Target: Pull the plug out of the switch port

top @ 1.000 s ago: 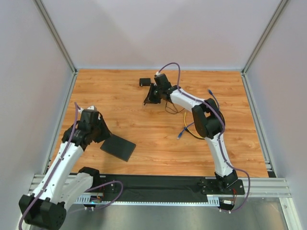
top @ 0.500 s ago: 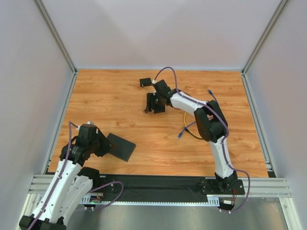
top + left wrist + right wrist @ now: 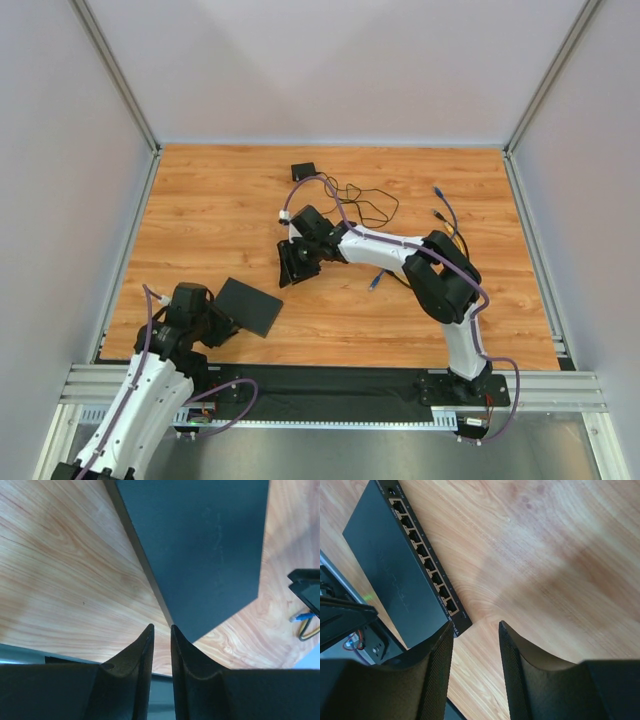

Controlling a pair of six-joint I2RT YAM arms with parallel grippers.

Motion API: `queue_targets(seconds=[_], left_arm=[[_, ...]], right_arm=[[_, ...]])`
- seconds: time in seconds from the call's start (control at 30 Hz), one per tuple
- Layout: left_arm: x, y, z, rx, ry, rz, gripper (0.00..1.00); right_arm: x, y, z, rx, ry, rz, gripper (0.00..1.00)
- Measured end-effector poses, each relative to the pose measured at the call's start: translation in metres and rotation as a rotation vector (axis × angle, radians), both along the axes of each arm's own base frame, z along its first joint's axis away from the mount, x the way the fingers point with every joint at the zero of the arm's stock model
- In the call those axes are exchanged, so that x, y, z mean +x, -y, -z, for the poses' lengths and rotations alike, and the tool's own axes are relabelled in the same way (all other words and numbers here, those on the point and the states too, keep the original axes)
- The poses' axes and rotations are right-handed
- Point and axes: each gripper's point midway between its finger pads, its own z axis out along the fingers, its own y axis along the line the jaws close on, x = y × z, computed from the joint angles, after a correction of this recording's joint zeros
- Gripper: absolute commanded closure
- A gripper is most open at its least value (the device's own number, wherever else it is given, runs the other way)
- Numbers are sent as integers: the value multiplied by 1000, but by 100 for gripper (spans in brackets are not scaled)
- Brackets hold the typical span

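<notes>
The switch (image 3: pixel 250 306) lies flat on the wood at the near left. In the right wrist view the switch (image 3: pixel 390 565) shows its row of sockets, and every socket that shows is empty. A blue plug (image 3: pixel 375 282) on a cable lies loose on the wood, right of centre. My left gripper (image 3: pixel 218 322) hovers at the switch's near-left corner, fingers close together with nothing between them (image 3: pixel 161 627). My right gripper (image 3: pixel 292 265) is open and empty just right of the switch's socket edge (image 3: pixel 475 625). The switch fills the top of the left wrist view (image 3: pixel 200 550).
A small black adapter block (image 3: pixel 303 171) with a thin black lead (image 3: pixel 365 205) lies at the back. Yellow and purple-blue cables (image 3: pixel 445 215) lie at the right. Grey walls stand on three sides. The black rail (image 3: pixel 320 385) runs along the near edge.
My right gripper has swung from the back centre forward and left to beside the switch. My left arm has drawn back toward the near edge, off the switch's left end.
</notes>
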Motion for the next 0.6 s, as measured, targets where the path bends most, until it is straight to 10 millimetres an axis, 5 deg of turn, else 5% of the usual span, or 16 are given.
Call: queue_targets(seconds=[0.6], left_arm=[[28,-16,29,166,-100,12,72]], right_arm=[[-38,-34,9,199,-179,-42,59]])
